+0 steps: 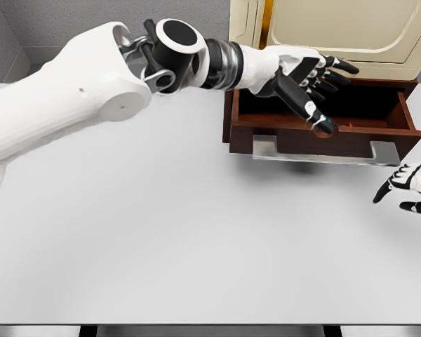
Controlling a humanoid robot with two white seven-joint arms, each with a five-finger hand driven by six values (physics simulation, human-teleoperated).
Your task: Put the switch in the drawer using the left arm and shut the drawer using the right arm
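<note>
The left hand [314,86] is being held with fingers spread above the open dark-brown wooden drawer [316,126] on the far right of the white bench [161,225]; the right hand [410,186] is being kept relaxed nearby.

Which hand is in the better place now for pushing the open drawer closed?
Right. The right hand hovers open just in front of the drawer and its handle. The left hand is spread over the drawer's open interior, in the way.

The left hand [312,84] fills the open drawer [323,119] mouth. The counter [161,232] below the drawer front lies bare. The right hand [410,186] hangs near the drawer's right corner.
</note>
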